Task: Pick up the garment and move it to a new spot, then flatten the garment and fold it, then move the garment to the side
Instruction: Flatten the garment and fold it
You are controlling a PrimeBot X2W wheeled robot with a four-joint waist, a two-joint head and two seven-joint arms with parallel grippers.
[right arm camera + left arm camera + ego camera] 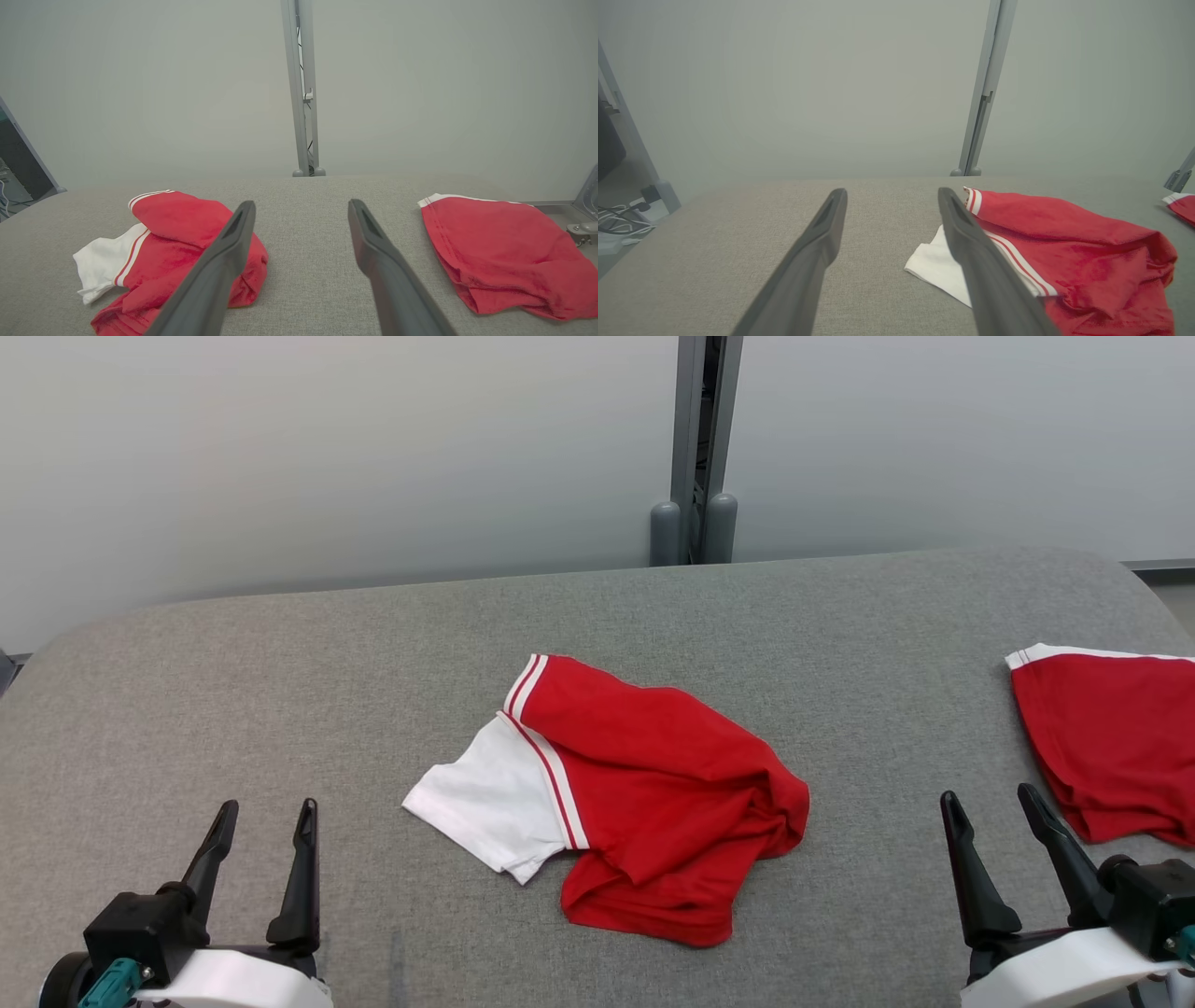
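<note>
Left claw [270, 803] and right claw [987, 792] gape empty; pinching one layer of the garment [653, 784] at bench [280, 663] centre risks bunching.

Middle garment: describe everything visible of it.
The garment is soft-looking red cloth with a white section at its left, edged by red-and-white striped bands. It lies crumpled in a loose heap, folds bunched at its right, midway across the grey fabric surface. Only that surface touches it; the open left hand and right hand stand apart, nearer the robot.
</note>
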